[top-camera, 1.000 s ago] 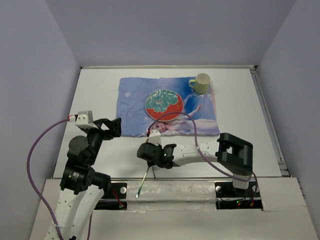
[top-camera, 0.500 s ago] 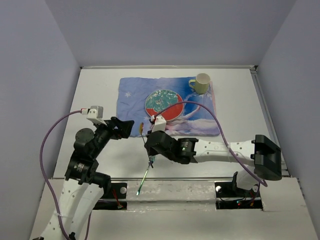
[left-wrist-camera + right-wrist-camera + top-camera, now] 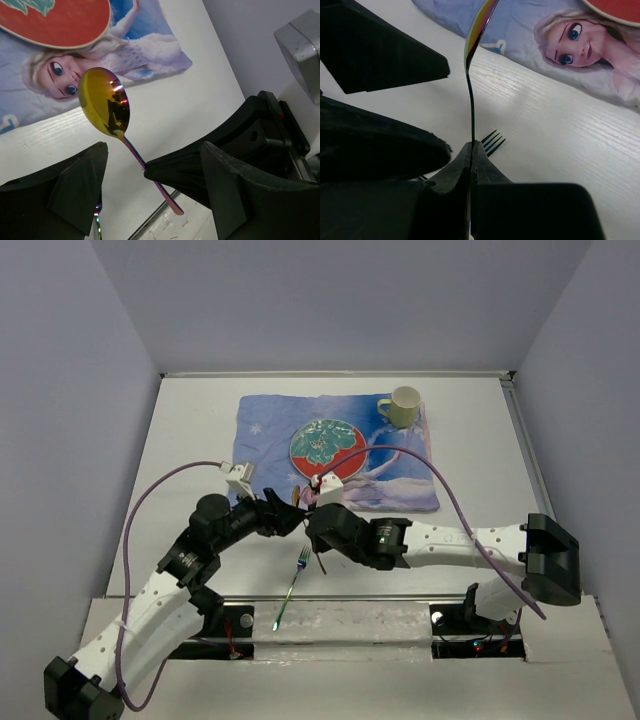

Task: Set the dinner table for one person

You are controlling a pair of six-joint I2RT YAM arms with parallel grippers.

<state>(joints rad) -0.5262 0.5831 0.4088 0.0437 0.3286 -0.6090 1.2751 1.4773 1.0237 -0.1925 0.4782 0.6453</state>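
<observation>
Pinching an iridescent spoon [image 3: 297,498] by its handle, the right gripper [image 3: 313,540] holds it above the dinner table [image 3: 195,440], the white top that fills most of the overhead view. The left gripper [image 3: 292,522] sits just beside it, its jaws spread to either side of the spoon. A fork [image 3: 291,587] lies on the table near the front edge, closer to the arm bases than both grippers. Farther back, a blue princess mat [image 3: 265,440] carries a red-and-green plate [image 3: 327,447] and, at its far right corner, a pale green mug [image 3: 403,406].

From the left wrist, the spoon's golden bowl tilts between that gripper's parted fingers [image 3: 70,195], with the white table and the mat's printed princess behind it.

From the right wrist, the fingers [image 3: 452,175] are clenched on the thin handle, which rises edge-on. The fork's tines show just past them on the table, and the mat lies beyond.
</observation>
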